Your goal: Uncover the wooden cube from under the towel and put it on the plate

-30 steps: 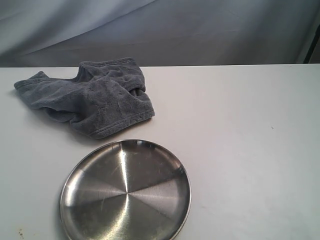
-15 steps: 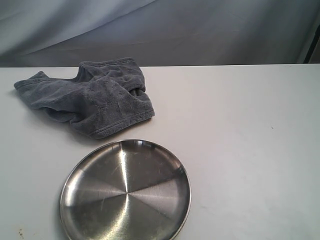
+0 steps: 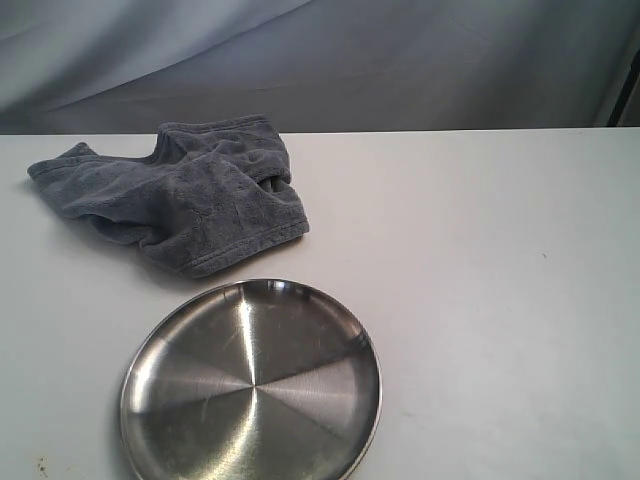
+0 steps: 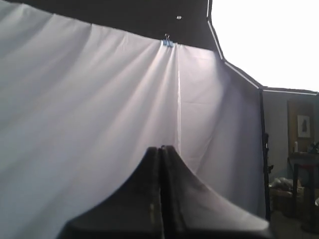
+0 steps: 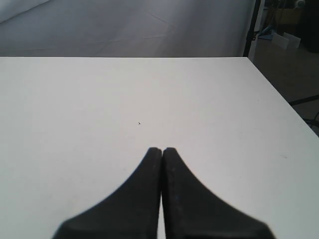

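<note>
Blue-grey plush towel (image 3: 190, 195) bunched near round steel plate (image 3: 250, 385); your left claw (image 4: 160, 149) clenched, right claw (image 5: 162, 150) clenched, white desk (image 5: 149, 89) ahead

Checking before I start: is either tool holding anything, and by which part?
Nothing. The left tool and right tool are both shut on nothing; the towel lies untouched.

White table (image 3: 480, 300), bunched towel (image 3: 190, 195), steel plate (image 3: 250, 385)
</note>
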`<move>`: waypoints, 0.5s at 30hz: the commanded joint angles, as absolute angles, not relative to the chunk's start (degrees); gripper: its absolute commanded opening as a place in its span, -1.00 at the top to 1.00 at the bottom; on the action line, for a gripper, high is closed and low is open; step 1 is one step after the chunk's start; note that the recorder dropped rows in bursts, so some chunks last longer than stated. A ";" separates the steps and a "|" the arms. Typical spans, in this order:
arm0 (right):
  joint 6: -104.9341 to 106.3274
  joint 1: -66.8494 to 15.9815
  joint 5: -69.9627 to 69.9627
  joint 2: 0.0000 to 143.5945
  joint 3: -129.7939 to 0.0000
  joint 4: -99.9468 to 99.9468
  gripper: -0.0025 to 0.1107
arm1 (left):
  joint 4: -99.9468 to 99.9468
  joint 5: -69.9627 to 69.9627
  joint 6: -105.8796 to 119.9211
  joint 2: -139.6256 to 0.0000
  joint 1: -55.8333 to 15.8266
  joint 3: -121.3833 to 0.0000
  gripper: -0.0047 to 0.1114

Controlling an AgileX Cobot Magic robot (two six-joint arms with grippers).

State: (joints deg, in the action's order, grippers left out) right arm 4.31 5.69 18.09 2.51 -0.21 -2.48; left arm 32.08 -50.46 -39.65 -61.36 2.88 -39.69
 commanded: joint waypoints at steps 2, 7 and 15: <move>4.06 5.62 17.87 2.18 0.00 -2.50 0.96 | 33.82 -50.57 -40.25 -68.35 3.00 -40.97 0.92; 4.06 5.62 17.87 2.18 0.00 -2.50 0.96 | 36.54 -48.10 -39.85 -72.28 3.00 -40.97 0.92; 4.06 5.62 17.87 2.18 0.00 -2.50 0.96 | 40.48 -41.03 -39.70 -78.89 3.00 -40.97 0.92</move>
State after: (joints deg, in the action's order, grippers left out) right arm 4.31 5.69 18.09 2.51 -0.21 -2.48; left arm 38.21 -44.38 -39.68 -76.93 2.88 -40.76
